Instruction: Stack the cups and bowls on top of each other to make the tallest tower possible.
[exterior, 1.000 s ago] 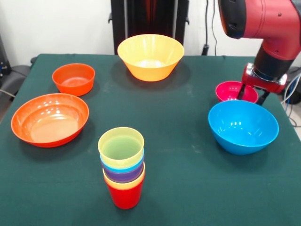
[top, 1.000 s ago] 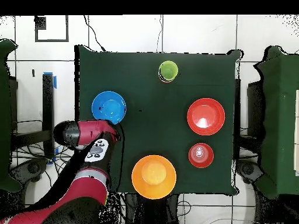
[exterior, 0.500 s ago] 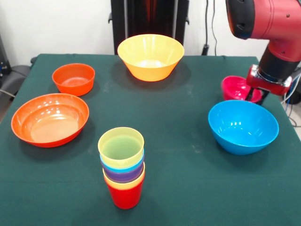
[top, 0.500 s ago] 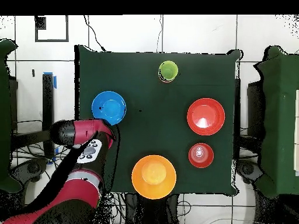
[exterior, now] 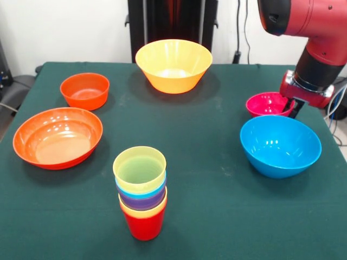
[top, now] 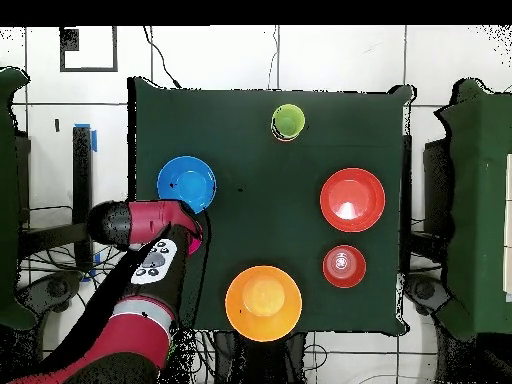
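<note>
step: I'm fetching magenta bowl (exterior: 269, 104), right of frame | gripper (exterior: 296, 108) clamps its rim | next: carry to cup stack (exterior: 141, 190)

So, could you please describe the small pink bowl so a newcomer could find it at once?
Start at the red arm over the green table. Below its wrist, just behind the big blue bowl, is the pink bowl: the smallest bowl, and the only pink one.
</note>
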### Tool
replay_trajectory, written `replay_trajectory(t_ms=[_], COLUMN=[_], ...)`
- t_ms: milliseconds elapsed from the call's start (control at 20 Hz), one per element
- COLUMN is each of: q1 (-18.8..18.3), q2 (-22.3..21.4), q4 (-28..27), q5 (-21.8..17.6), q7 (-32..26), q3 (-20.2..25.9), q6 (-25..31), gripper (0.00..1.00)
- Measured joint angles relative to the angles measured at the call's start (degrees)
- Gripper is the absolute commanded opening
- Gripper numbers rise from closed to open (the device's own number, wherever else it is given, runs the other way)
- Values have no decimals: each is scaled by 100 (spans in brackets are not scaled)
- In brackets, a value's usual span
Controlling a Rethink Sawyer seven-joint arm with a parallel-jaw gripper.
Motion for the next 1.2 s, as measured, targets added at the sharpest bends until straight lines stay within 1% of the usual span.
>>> replay_trajectory(t_ms=[450,700,1100,1200], q1=[0,0,28,65], q2=[-51,-92,-280,-364], q4=[0,1,-41,-109], q5=[0,-1,-49,-127], q7=[0,0,-1,-1], q3=[-47,-177,-503,-652], q6=[-2,77,753,1078], gripper=[0,0,0,0])
